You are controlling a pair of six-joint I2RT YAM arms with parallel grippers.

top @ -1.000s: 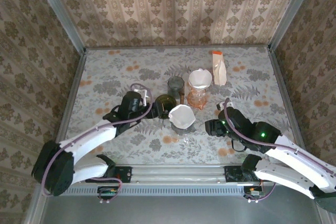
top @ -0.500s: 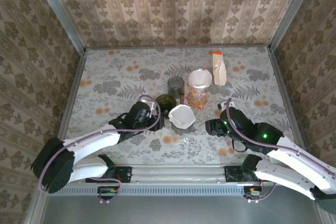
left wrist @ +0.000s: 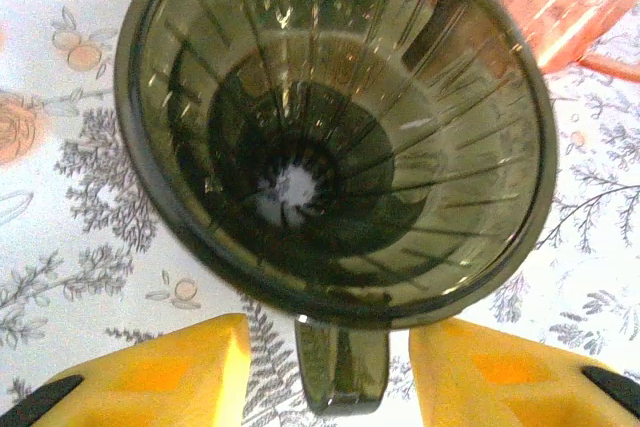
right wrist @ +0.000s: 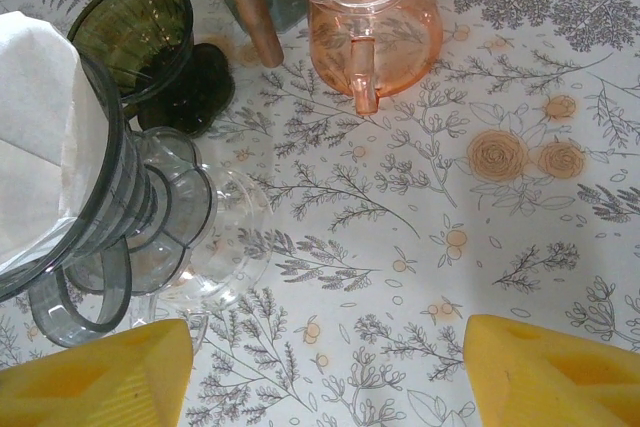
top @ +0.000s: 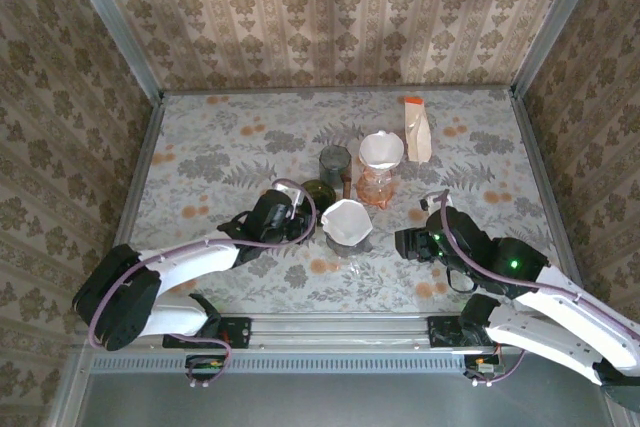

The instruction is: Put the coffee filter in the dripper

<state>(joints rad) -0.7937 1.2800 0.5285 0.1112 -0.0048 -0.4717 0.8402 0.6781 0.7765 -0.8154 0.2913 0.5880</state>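
A dark green glass dripper stands empty, seen from above in the left wrist view. Its handle lies between my left gripper's yellow fingers, with a gap on each side; the gripper is open. In the top view that green dripper is just ahead of the left gripper. A white coffee filter sits in a grey dripper beside it. Another filter sits in an orange dripper. My right gripper hangs open over bare table, right of the grey dripper.
A grey glass with a wooden stick stands behind the drippers. A pack of filters lies at the back right. A clear carafe is under the grey dripper. Walls enclose the table on three sides.
My left gripper has moved down to the green dripper, and its jaws have narrowed around the handle. The right arm has barely shifted.
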